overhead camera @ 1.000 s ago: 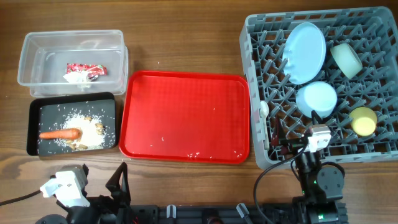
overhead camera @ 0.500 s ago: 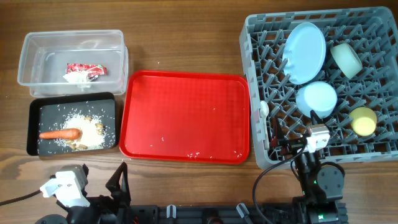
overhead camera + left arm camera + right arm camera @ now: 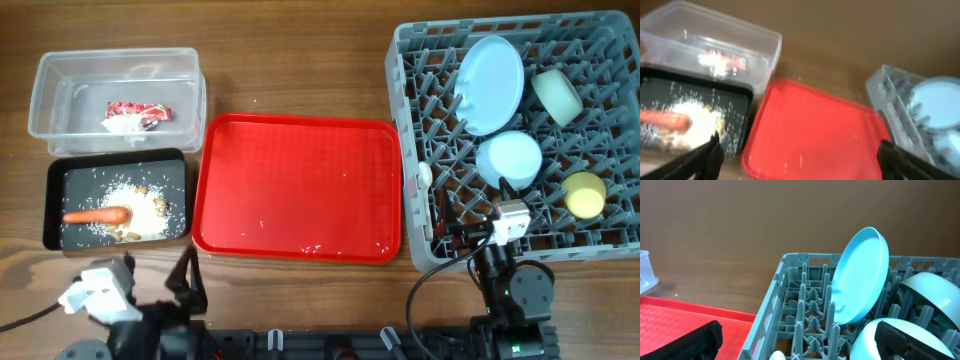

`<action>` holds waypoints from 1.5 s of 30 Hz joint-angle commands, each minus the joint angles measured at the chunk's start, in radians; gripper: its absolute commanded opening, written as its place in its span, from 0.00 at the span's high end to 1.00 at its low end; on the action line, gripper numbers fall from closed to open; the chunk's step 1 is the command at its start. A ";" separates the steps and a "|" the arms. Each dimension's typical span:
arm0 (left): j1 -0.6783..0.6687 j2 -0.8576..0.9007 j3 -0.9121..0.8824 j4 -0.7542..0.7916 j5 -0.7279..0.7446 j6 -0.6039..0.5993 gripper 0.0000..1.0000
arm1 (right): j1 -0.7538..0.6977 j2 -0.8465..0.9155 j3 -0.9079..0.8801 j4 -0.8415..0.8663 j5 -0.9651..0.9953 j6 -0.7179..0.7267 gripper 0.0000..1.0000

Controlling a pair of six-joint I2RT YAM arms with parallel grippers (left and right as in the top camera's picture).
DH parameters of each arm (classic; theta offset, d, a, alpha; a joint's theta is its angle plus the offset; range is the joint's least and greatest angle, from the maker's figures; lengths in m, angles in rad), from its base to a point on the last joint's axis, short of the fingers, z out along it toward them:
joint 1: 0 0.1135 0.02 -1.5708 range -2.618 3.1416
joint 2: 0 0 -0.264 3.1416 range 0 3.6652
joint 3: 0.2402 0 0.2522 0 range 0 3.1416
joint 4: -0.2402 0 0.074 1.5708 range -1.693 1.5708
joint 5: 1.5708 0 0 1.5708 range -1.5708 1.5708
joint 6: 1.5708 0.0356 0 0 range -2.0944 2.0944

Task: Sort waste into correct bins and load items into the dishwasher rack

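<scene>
On the desk [image 3: 300,80], the rack [image 3: 420,50] stands at the right. It holds the plate [image 3: 490,85] on edge between pegs, the blue bowl [image 3: 508,158] just below it, the mint bowl [image 3: 556,95] to the right, and the cup [image 3: 584,194] near the front right. The red tray [image 3: 300,180] sits in the centre, bare apart from a few pale grains [image 3: 310,248] along its near edge. The tub [image 3: 60,90] is at the far left, with the black tray [image 3: 55,190] touching its near side. The left tool [image 3: 799,150] is raised high at the desk's near edge, fingers spread wide with nothing between them. The right tool [image 3: 797,335] hovers over the near left part of the rack, likewise spread and empty. The carrot [image 3: 98,214] lies in the black tray beside a heap of scraps [image 3: 135,205]. The spoon [image 3: 425,176] rests at the rack's left wall, apparently just inside. The wrapper [image 3: 140,112] and tissue [image 3: 125,124] lie together in the tub. Judgement: the sorting looks unfinished, and the task appears to be still under way. The carrot and scraps are still left in the black tray, so the next move is probably to reach for the carrot with the left tool.
</scene>
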 commanded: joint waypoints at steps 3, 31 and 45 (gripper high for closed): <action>0.040 -0.120 -0.367 0.271 -0.008 -0.005 0.00 | -0.004 -0.007 -0.001 0.003 -0.016 -0.013 0.00; 0.039 -0.122 -0.862 1.012 0.059 0.093 0.00 | -0.004 -0.007 -0.001 0.003 -0.016 -0.013 0.00; 0.039 -0.122 -0.862 1.012 0.059 0.093 0.00 | -0.004 -0.007 -0.001 0.003 -0.016 -0.014 0.00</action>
